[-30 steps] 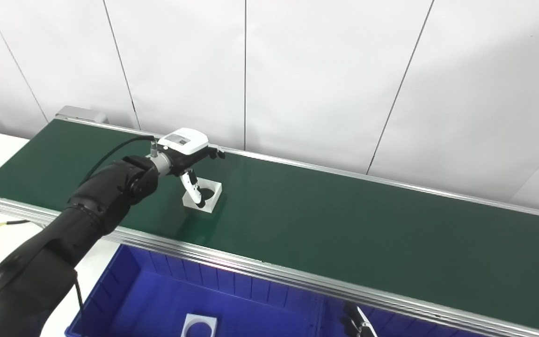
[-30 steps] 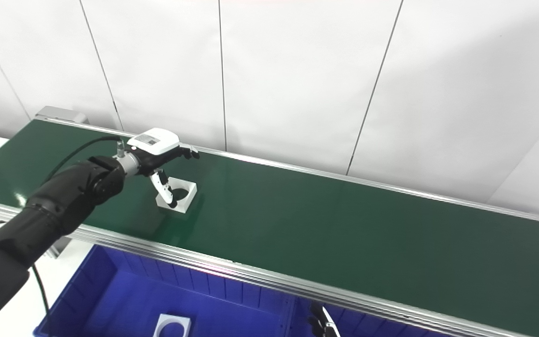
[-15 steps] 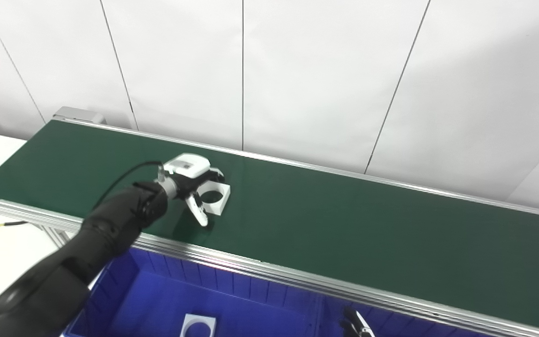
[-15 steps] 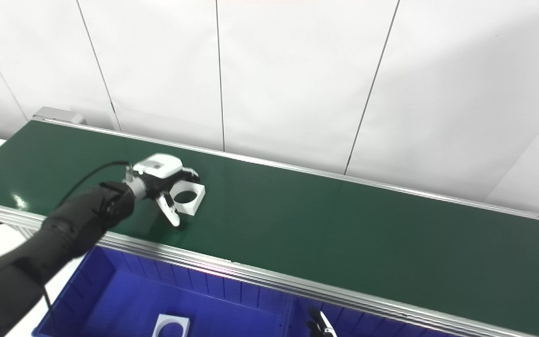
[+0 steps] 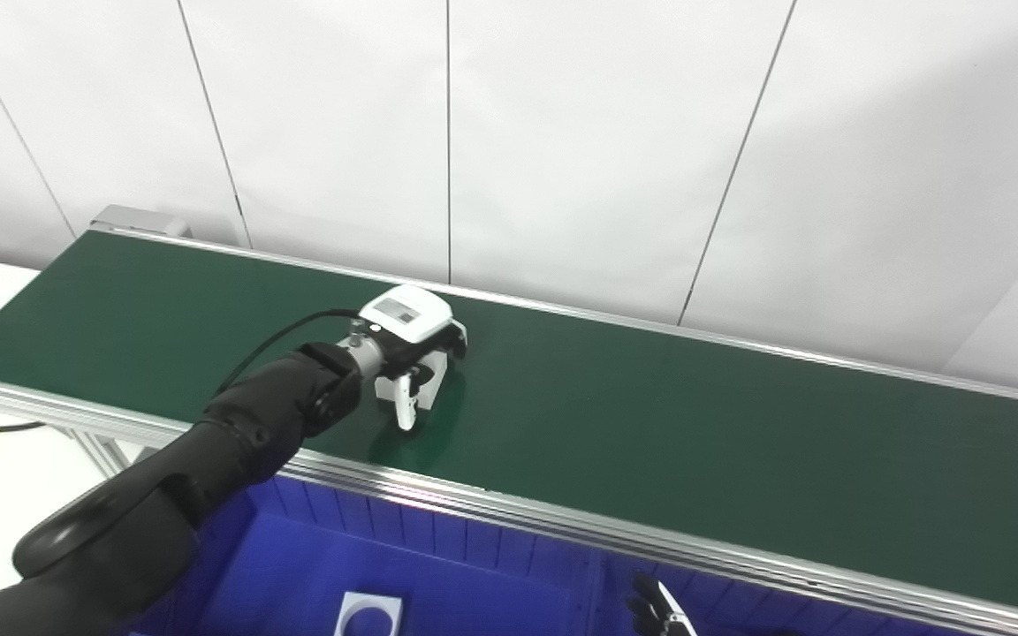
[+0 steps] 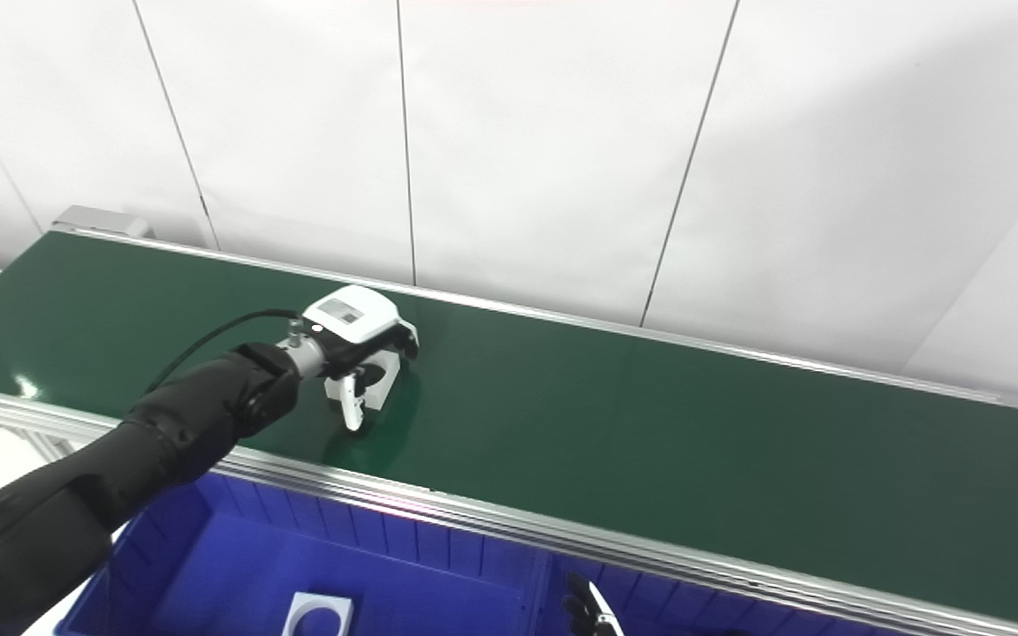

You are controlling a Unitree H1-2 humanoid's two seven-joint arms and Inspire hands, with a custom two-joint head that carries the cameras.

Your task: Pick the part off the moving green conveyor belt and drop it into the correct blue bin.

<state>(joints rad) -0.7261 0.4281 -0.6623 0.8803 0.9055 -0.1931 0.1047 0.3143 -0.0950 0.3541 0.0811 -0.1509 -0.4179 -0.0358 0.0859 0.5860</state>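
White wall panels (image 5: 580, 132) with thin dark seams back the scene. The green conveyor belt (image 5: 695, 442) runs long from upper left to lower right, edged by aluminium rails. Below its near rail sits a blue bin (image 6: 235, 574) holding a white square piece (image 6: 319, 616) with a round hole. The left hand (image 5: 407, 340) reaches over the belt, thumb and fingers still open around the part (image 5: 425, 380), a white block lying flat on the belt; its long axis cannot be made out. Only the right hand's (image 5: 659, 611) fingertips show at the bottom edge, so its state is unclear.
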